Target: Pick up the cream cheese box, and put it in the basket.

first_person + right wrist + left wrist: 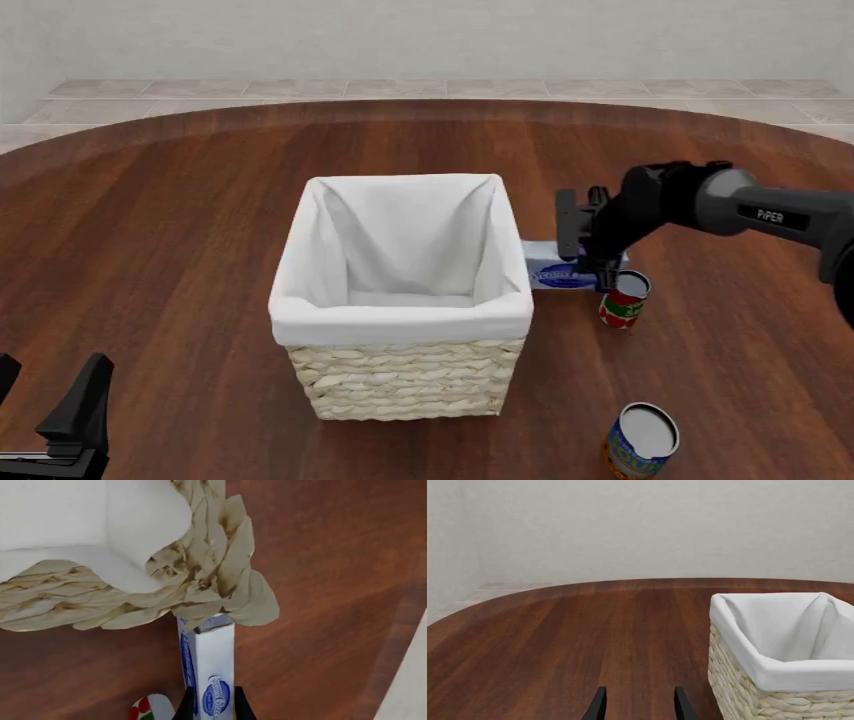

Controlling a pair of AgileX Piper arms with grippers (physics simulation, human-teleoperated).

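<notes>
The cream cheese box lies on the table just right of the basket, one end against its woven wall. In the right wrist view the white and blue box sits between my right gripper's fingers, pointing at the basket's side. My right gripper is closed on the box's near end, pads against both sides. I cannot tell whether the box is off the table. My left gripper is open and empty, low at the near left, with the basket to its side.
A red-green can stands right beside the box and my right gripper; part of its label shows in the right wrist view. A blue-yellow can stands near the front right. The round wooden table extends to the left.
</notes>
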